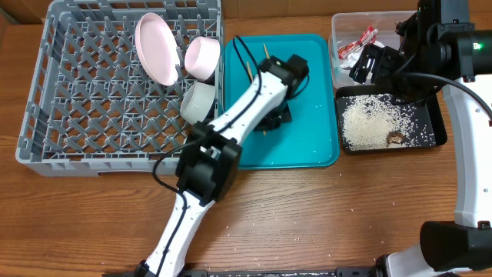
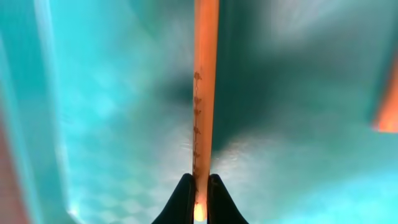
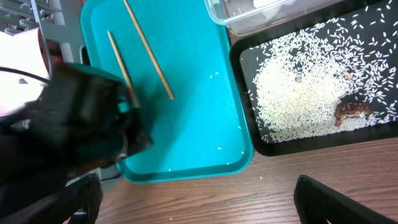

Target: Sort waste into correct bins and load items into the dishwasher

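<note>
My left gripper (image 1: 270, 120) is down on the teal tray (image 1: 307, 146) and shut on one wooden chopstick (image 2: 205, 93). The second chopstick (image 3: 149, 53) lies loose beside it on the tray. My right gripper (image 3: 199, 199) is open and empty, and hangs over the black tray (image 1: 438, 115) and the clear tub (image 1: 338, 23). The black tray holds rice (image 1: 369, 119) and a brown lump (image 1: 396, 138). The red-and-white wrapper (image 1: 357, 45) lies in the tub. The grey dish rack (image 1: 77, 100) holds a plate (image 1: 157, 46), a bowl and a cup (image 1: 201, 58) (image 1: 198, 101). The cup and the napkin are in view.
A few rice grains lie on the teal tray (image 3: 217, 148) and on the wooden table (image 1: 323, 254) in front of it. The left arm (image 1: 231, 123) crosses the gap between the rack and the teal tray. The rack's left half has bare pegs.
</note>
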